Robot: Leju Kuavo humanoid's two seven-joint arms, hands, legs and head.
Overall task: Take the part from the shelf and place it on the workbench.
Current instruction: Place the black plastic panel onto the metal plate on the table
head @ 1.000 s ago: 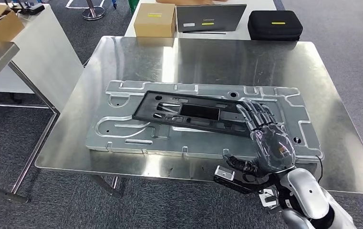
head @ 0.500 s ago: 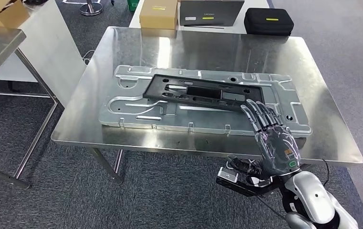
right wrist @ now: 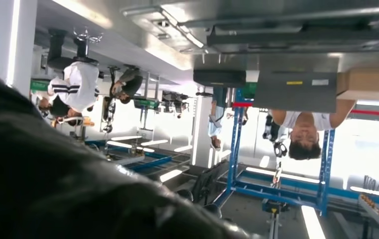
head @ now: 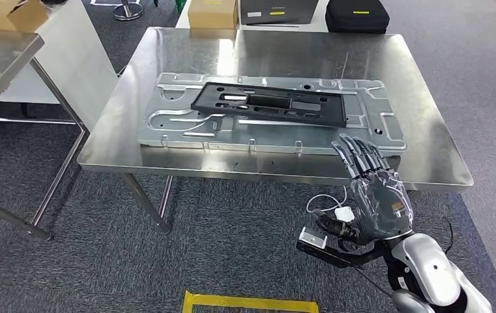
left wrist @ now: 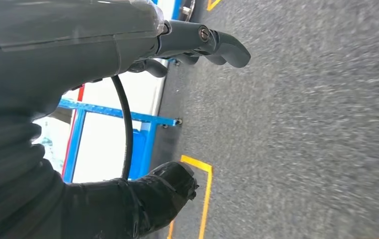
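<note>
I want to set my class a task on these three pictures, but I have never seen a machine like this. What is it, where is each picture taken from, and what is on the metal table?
It is a two-legged humanoid robot with silver arms and many-fingered hands. The wide picture comes from a camera high on its body, looking forward and down. There its right hand is raised in front of the workbench, fingers spread, holding nothing.

On the workbench lies a large silver metal plate, and on that plate rests the black frame-shaped part.

The other two pictures come from cameras at the wrists, so they look turned. The left wrist view shows the left hand above grey carpet, with nothing visible in it. The right wrist view, upside down, looks across a workshop with people standing about.
</note>
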